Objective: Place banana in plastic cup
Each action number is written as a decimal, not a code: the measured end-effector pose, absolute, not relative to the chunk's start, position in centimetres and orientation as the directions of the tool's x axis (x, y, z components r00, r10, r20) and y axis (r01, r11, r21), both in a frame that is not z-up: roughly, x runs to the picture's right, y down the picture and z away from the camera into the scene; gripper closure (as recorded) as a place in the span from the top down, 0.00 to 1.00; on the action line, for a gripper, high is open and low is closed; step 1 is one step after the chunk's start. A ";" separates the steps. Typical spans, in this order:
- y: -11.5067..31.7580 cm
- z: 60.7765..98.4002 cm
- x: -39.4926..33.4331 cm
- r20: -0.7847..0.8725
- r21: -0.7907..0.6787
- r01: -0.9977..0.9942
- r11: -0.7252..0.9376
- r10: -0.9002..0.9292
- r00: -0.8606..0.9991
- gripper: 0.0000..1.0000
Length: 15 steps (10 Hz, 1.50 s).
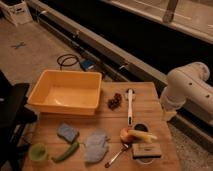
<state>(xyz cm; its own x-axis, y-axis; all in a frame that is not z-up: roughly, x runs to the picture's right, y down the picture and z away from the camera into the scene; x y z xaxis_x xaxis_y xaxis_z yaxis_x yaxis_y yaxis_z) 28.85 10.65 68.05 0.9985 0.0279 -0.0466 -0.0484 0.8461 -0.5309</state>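
Note:
The banana point(143, 135) is small and pale yellow. It lies near the table's front right, leaning against an orange-red apple point(125, 134) and just in front of a small dark metal cup point(141, 128). The light green plastic cup point(37, 152) stands upright at the front left corner, far from the banana. Only the robot's white arm point(186, 91) and gripper show, beyond the table's right edge. The gripper is part open.
A large yellow tub point(67, 92) fills the back left of the wooden table point(150, 97). Also on it are dark grapes point(115, 101), a white-handled brush point(130, 106), a green chili point(66, 152), a blue sponge point(67, 132), a grey cloth point(96, 145), a spoon point(117, 155) and a flat scrub block point(146, 151).

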 end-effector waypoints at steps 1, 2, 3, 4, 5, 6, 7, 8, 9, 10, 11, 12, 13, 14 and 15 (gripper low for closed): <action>10.7 67.8 28.4 -0.028 -0.530 -0.020 0.848 0.006 1.000 0.65; 10.7 67.5 27.2 -0.008 -0.530 0.012 0.848 -0.018 1.000 0.65; 10.6 67.3 25.6 0.016 -0.528 0.046 0.848 -0.044 0.999 0.65; 10.7 67.0 24.4 0.034 -0.529 0.062 0.847 -0.052 0.998 0.65; 10.9 66.7 23.8 0.054 -0.531 0.071 0.844 -0.050 0.997 0.65; 11.3 66.4 23.5 0.069 -0.536 0.078 0.841 -0.049 0.996 0.65; 11.6 66.3 23.2 0.079 -0.540 0.083 0.837 -0.048 0.996 0.65; 12.2 66.3 22.8 0.091 -0.555 0.089 0.827 -0.047 0.995 0.65; 12.9 66.5 22.5 0.099 -0.570 0.094 0.816 -0.046 0.994 0.65; 13.8 66.7 22.1 0.109 -0.588 0.102 0.802 -0.046 0.993 0.65; 14.9 66.9 21.4 0.125 -0.611 0.114 0.783 -0.046 0.991 0.65; 15.9 67.0 21.1 0.133 -0.630 0.119 0.767 -0.045 0.990 0.65; 17.0 66.9 20.9 0.138 -0.652 0.122 0.749 -0.041 0.990 0.65; 16.9 66.9 20.8 0.139 -0.652 0.123 0.748 -0.042 0.989 0.65; 16.9 66.9 20.8 0.140 -0.652 0.125 0.748 -0.043 0.989 0.65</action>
<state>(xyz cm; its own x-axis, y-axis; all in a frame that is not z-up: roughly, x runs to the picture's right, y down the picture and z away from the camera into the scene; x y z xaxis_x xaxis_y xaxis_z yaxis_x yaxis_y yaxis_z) 20.75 16.92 66.89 0.9892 -0.0428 0.1400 0.1246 0.7477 -0.6522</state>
